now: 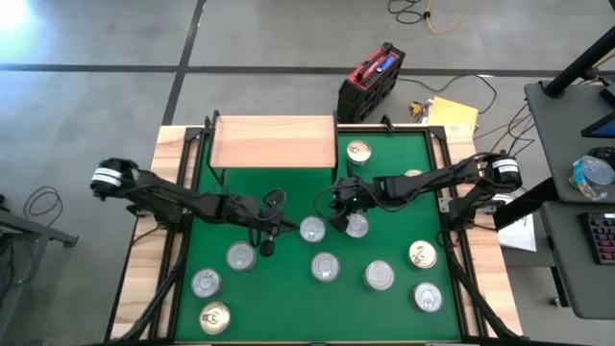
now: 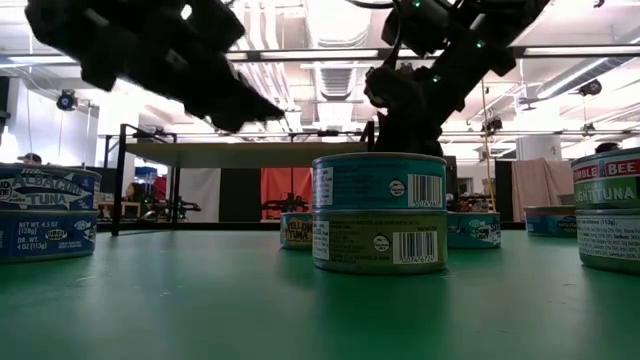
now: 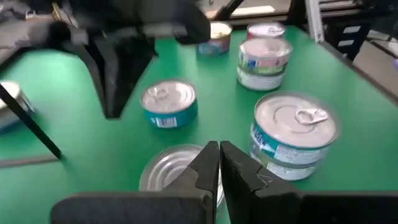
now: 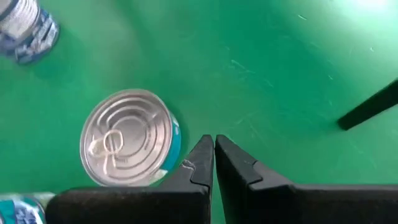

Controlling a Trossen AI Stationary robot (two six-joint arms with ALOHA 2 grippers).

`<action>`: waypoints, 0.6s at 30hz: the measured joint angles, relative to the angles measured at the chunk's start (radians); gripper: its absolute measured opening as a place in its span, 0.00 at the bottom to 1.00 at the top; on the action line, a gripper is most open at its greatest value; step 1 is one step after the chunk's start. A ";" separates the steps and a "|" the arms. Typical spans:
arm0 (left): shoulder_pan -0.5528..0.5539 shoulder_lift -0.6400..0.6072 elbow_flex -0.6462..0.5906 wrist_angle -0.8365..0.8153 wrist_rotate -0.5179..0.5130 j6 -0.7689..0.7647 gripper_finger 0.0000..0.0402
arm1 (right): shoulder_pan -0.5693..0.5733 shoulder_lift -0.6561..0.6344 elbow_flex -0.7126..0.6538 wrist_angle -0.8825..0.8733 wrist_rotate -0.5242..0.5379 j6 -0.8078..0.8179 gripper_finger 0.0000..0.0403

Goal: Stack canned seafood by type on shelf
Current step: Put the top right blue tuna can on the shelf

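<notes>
Left end effector hovers clenched and empty above the green mat, among scattered tins; the shelf stands bare at the mat's far left; right end effector, likewise clenched and empty, hangs beside a central tin

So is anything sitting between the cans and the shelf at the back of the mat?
Nothing visible blocks it. The shelf is bare on top, and the green mat in front of it is open. Only a gold-topped can stands beside it, to its right.
</notes>
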State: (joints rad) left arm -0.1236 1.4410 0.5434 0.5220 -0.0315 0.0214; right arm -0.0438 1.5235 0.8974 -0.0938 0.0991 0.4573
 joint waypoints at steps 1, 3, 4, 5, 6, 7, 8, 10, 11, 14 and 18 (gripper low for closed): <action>-0.001 0.027 0.000 0.013 -0.024 -0.016 0.00 | 0.000 0.000 0.000 0.001 -0.004 0.004 0.02; 0.000 0.077 0.000 0.021 -0.067 -0.053 0.00 | 0.001 0.000 0.002 -0.002 -0.023 0.005 0.02; 0.000 0.107 0.000 0.026 -0.086 -0.073 0.00 | 0.002 0.001 0.005 -0.003 -0.028 0.011 0.02; 0.000 0.135 0.000 0.036 -0.097 -0.092 0.00 | 0.003 0.002 0.008 -0.003 -0.029 0.022 0.02; 0.000 0.164 -0.001 0.050 -0.100 -0.108 0.00 | 0.003 0.002 0.010 -0.004 -0.031 0.035 0.02; -0.001 0.191 -0.002 0.073 -0.101 -0.121 0.00 | 0.003 0.002 0.010 -0.004 -0.033 0.055 0.02; -0.002 0.214 -0.002 0.098 -0.101 -0.133 0.00 | 0.003 0.002 0.011 -0.004 -0.033 0.076 0.02; -0.002 0.257 0.001 0.129 -0.101 -0.156 0.00 | 0.002 0.002 0.011 -0.007 -0.056 0.107 0.03; -0.002 0.276 0.005 0.129 -0.102 -0.167 0.00 | 0.002 0.002 0.011 -0.008 -0.068 0.120 0.04; -0.007 0.316 0.028 0.133 -0.109 -0.182 0.00 | 0.002 0.010 0.011 -0.008 -0.111 0.138 0.07; -0.017 0.351 0.049 0.143 -0.122 -0.193 0.00 | 0.002 0.031 0.011 -0.013 -0.159 0.172 0.15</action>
State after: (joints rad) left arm -0.1411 1.7923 0.5924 0.6648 -0.1533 -0.1715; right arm -0.0414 1.5546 0.9085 -0.1067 -0.0602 0.6290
